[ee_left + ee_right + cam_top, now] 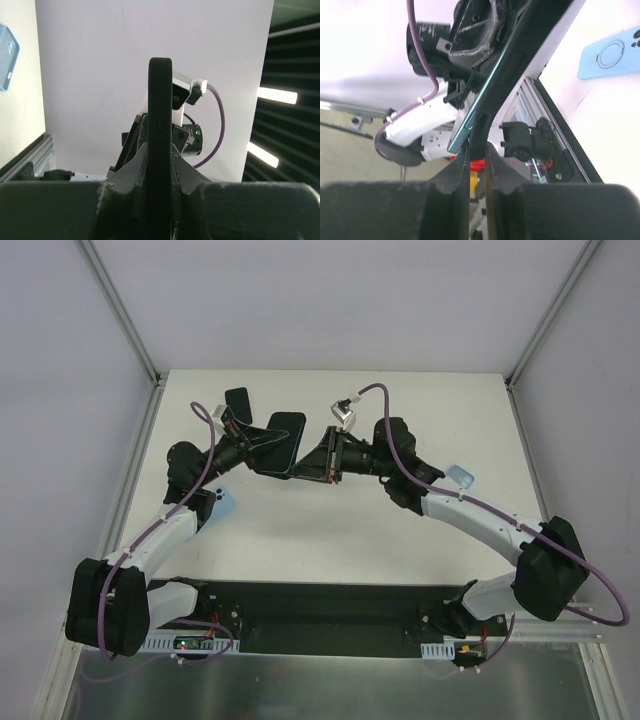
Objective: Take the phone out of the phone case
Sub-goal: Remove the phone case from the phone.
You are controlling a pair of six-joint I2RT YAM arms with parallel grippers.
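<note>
Two robot arms meet in mid-air above a white counter [330, 530], holding one dark phone case [285, 438] between them.

On the left, the left gripper [255, 447] is clamped across the case, seen edge-on from its wrist camera with the side buttons facing the lens. In the middle, the case hangs tilted, well above the counter. The right wrist view shows the teal edge of the phone [470, 117] parting from the black case at one corner. On the right, the right gripper [322, 462] is closed on what looks like only the thin case lip, with the phone corner just outside its fingers [492, 167].

Risks, as judged:
- The narrow pinch could slip off the lip if pulled hard.
- The left clamp may pin the phone inside, so the case stretches rather than releases.
- Once freed, the phone seems held by neither gripper directly and could drop to the counter.
</note>
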